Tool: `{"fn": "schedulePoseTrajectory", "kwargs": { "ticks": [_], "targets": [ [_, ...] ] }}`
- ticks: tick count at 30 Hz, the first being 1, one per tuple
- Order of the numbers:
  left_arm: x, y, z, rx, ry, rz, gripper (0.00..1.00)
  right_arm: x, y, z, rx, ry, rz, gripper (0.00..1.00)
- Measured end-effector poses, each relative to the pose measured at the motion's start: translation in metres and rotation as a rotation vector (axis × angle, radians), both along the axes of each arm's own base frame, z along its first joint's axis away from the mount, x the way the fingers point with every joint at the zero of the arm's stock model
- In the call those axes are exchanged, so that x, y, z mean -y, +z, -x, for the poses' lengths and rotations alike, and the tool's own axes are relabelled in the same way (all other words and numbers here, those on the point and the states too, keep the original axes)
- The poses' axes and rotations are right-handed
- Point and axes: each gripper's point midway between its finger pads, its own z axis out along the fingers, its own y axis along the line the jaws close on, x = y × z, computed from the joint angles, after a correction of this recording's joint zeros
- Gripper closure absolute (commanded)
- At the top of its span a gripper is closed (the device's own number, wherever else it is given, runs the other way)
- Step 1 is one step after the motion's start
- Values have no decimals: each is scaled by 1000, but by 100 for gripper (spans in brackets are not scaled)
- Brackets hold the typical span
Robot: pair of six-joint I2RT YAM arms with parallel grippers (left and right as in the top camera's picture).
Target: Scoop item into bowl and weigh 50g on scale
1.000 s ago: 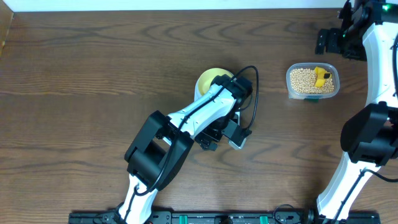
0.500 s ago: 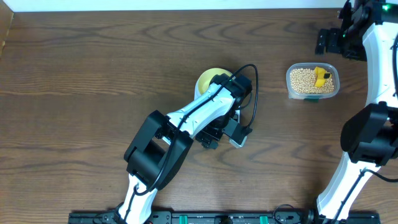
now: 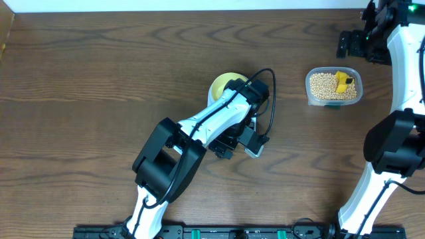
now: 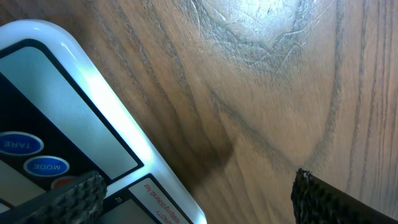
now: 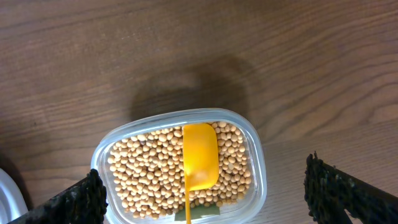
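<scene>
At lower left, a TARE button [image 4: 18, 144] and a MODE button [image 4: 47, 167] are read on the scale [image 4: 81, 106]. The left gripper [image 4: 196, 199] and right gripper [image 5: 205, 196] are held spread apart.

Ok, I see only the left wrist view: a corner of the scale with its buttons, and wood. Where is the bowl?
Observer: In the overhead view the bowl shows just beyond the left arm, which covers part of it.
Operator: And the beans?
Observer: The beans fill a clear tub on the right side of the table.
Operator: Is there something to scoop with?
Observer: Yes, a yellow scoop lies on the beans in the tub, in no gripper.
</scene>
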Motion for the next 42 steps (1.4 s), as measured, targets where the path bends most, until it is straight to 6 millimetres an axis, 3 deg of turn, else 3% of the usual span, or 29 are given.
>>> {"fn": "schedulePoseTrajectory", "kwargs": {
  "ticks": [42],
  "targets": [
    [2, -1, -2, 6, -38, 13, 2, 0, 0, 0, 0, 0, 0, 1]
  ]
}}
